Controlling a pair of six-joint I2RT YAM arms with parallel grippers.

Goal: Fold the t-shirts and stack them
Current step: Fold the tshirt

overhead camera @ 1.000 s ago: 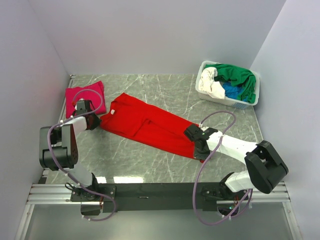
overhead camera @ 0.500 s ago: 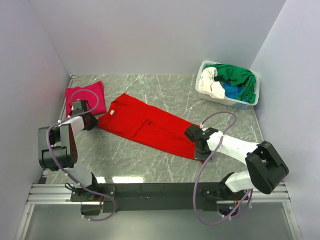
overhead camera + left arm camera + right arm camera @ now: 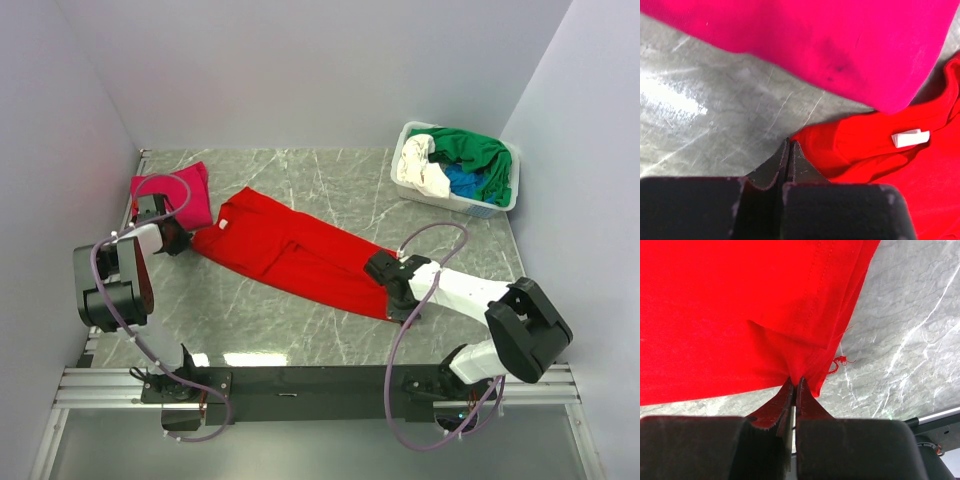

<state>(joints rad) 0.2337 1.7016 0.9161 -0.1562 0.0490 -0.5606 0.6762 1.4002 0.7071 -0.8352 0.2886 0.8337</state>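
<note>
A bright red t-shirt [image 3: 290, 250] lies stretched out in a long strip slanting across the table. My left gripper [image 3: 184, 242] is shut on its upper left corner [image 3: 812, 145], close to the white neck label [image 3: 910, 137]. My right gripper [image 3: 378, 270] is shut on the hem at the lower right end, and the cloth [image 3: 800, 367] bunches into its closed tips. A folded magenta-pink t-shirt [image 3: 172, 190] lies at the back left, just beyond the left gripper, and fills the top of the left wrist view [image 3: 815, 40].
A white plastic basket [image 3: 470, 205] stands at the back right holding a green shirt [image 3: 475, 150], a white one [image 3: 420, 172] and a blue one [image 3: 462, 183]. Walls close in the table on the left, back and right.
The left gripper has shifted a little to the left, dragging the held corner of the red t-shirt with it. The left gripper now sits closer to the pink shirt.
</note>
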